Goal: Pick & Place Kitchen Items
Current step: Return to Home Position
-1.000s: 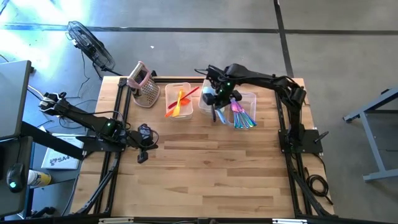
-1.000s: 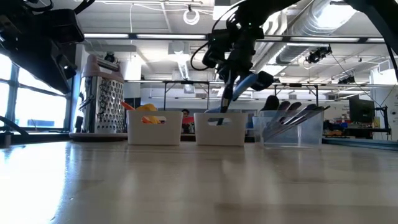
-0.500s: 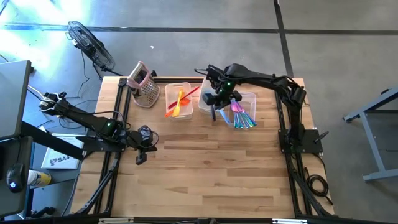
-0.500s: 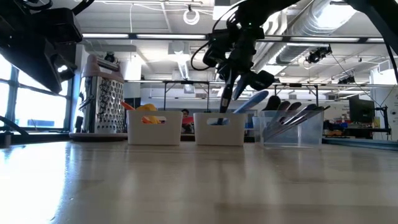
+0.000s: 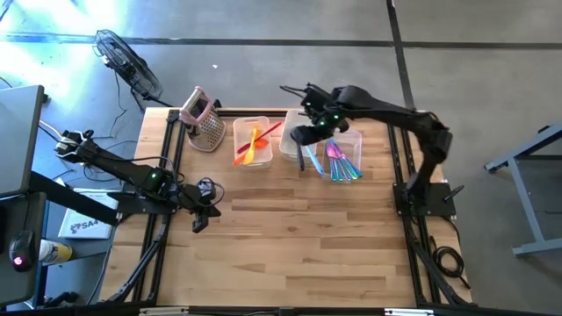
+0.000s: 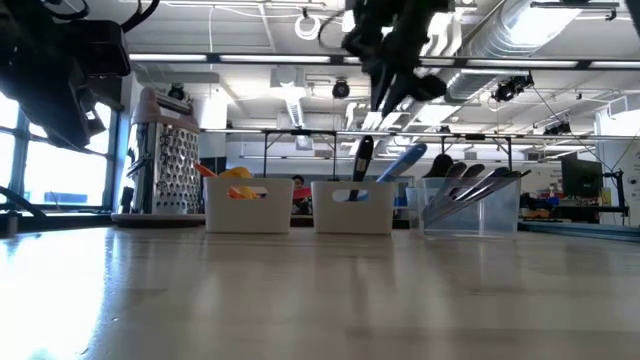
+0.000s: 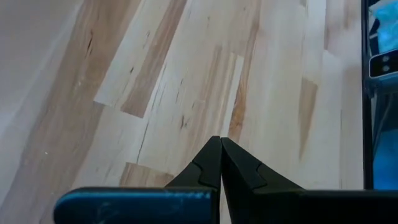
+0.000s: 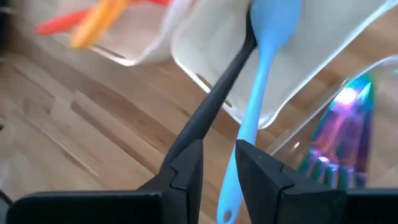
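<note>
My right gripper (image 8: 219, 163) hangs open and holds nothing, above the middle clear bin (image 5: 283, 145) at the far side of the table. A dark utensil (image 8: 217, 93) and a light blue one (image 8: 267, 37) sit in that bin. They lean on its near rim, and their handles stick out over the table. In the low view both utensils (image 6: 361, 160) (image 6: 402, 162) slant up out of the bin, well below the gripper (image 6: 385, 100). My left gripper (image 7: 220, 140) waits shut over bare wood near the table's left edge (image 5: 198, 223).
The left bin (image 5: 239, 132) holds orange, red and yellow utensils (image 5: 255, 140). The right bin (image 5: 356, 140) holds shiny purple-blue ones (image 5: 341, 162). A metal box grater with a pink handle (image 5: 204, 118) stands at the far left. The near half of the table is bare wood.
My right gripper has risen straight up from the middle bin and rolled a little, with nothing in it. The dark and blue utensils stay behind, leaning on the bin's rim; the blue one has tipped lower than a second ago. My left gripper has rolled slightly in place.
</note>
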